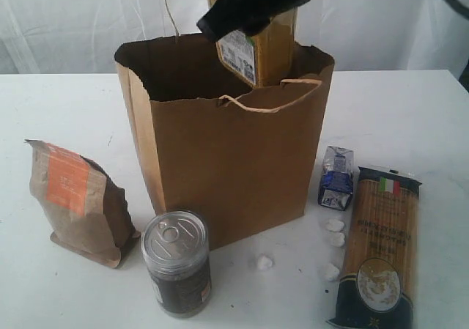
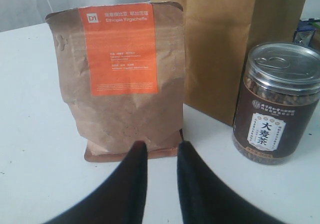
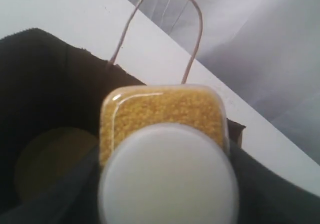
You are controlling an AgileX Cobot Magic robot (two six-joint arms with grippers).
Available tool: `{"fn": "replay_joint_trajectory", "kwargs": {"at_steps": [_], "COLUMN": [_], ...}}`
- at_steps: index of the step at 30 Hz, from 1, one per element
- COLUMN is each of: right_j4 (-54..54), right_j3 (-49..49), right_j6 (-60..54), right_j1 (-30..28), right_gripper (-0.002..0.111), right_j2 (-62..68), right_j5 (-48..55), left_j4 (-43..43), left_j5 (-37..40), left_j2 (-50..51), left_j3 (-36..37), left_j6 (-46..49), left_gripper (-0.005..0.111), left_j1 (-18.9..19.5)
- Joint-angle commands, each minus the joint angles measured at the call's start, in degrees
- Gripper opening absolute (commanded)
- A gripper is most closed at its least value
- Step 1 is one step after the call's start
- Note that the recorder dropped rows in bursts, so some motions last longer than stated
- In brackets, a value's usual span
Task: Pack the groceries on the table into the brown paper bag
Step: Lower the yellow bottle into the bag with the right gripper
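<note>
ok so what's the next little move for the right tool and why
Probably lower the right tool straight down before letting go: the white-capped yellow-grain jar it grips hangs only partway inside the mouth of the brown paper bag, and a round gold shape on the bag floor sits off to one side, so the path looks free.

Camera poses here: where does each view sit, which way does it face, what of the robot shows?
Exterior: off the table's near side, slightly above, facing the bag; right tool shows, holding the jar at the bag's mouth.
Left wrist: low over the table, facing pouch and can; left tool shows, open, empty.
Right wrist: above the bag, looking down past the jar's cap into it; right tool flanks the jar.
Shared: bag in all; pouch and can in exterior and left wrist; jar in exterior and right wrist.
</note>
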Motion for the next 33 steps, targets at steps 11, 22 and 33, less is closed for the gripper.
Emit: {"fn": "replay_joint_trajectory", "kwargs": {"at_steps": [11,22,33], "right_j4": [0.5,1.0,4.0], "right_j3": [-1.0,-1.0,-1.0], "right_j6": [1.6,1.8,1.6], "right_j1": [-2.2,-5.4,-6.3], "right_gripper": [0.000,0.000,0.000], "right_j2": [7.4,11.6,15.4], "right_j5": [-3.9,-3.1,-2.8], "left_j4": [0.0,0.0,0.0], "left_j5": [0.1,0.1,0.1], "left_j2": [-0.2,-0.2,-0.2], "left_j3": [0.2,0.2,0.2], "left_j6": [-0.1,-0.1,-0.1], "left_gripper": [0.028,0.028,0.028], "left_j1": [0.1,0.1,0.1]}}
